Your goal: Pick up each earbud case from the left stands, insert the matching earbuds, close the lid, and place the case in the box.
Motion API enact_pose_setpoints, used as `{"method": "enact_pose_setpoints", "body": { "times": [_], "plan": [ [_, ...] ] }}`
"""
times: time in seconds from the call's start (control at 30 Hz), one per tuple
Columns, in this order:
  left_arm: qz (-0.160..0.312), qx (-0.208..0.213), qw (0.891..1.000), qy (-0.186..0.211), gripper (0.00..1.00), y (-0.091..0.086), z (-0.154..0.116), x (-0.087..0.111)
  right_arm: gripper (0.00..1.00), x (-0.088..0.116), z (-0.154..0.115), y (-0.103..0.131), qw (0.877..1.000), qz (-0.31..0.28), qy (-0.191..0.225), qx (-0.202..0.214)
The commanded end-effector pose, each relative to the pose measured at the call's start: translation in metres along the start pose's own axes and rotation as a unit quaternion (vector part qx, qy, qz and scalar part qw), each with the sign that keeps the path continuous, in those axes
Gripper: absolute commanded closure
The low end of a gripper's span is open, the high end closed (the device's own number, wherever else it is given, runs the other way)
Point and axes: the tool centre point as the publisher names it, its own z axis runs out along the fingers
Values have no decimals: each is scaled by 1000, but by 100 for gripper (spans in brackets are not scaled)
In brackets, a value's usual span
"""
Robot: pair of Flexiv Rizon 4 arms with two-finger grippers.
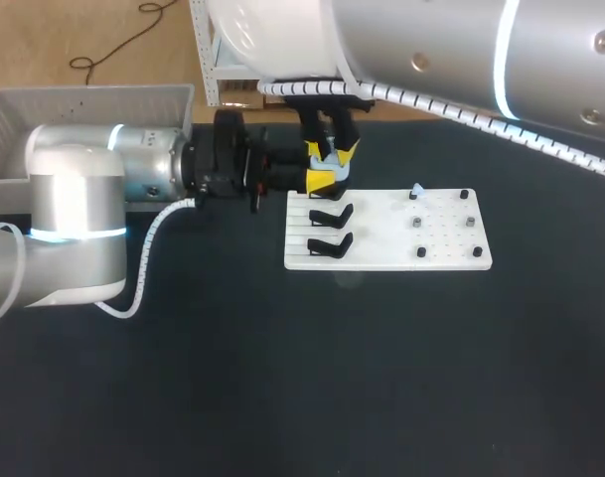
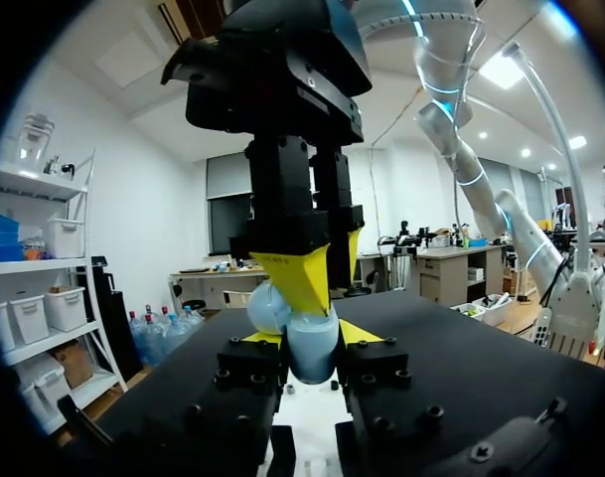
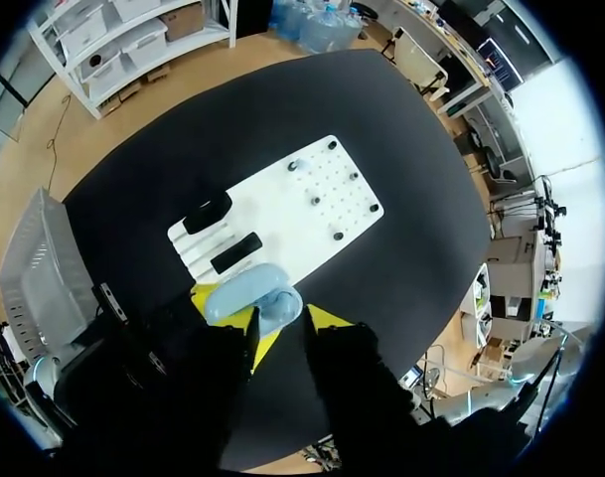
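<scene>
Head view: left gripper [image 1: 320,181] and right gripper [image 1: 332,157] meet over 11 o'clock corner of white board [image 1: 381,238]. Three black stands [image 1: 332,214] on board's 9 o'clock side. Six pegs [image 1: 418,223] toward 3 o'clock.

Left wrist view: one pale-blue earbud case [image 2: 314,353] clamped in left gripper's jaws, just beneath right gripper. Second lobe angles to 10 o'clock.

Right wrist view: case's long axis lies crosswise just ahead of right gripper. Cannot tell whether right gripper's jaws hold it.

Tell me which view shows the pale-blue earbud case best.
The left wrist view: the earbud case is close, large and central there. The right wrist view shows it from above and smaller. The head view shows only a pale-blue sliver; the rest is hidden.
</scene>
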Motion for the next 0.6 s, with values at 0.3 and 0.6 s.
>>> {"method": "enact_pose_setpoints", "body": {
  "times": [0.3, 0.6],
  "plan": [
    [0, 1, 1000, 0, 100, -1, 1, 0, 0, 23, -33, -44, 978, -125, -62, -154],
    [0, 1, 1000, 0, 100, -1, 1, 0, 13, 6, -35, -93, 937, -181, -44, -297]
  ]
}}
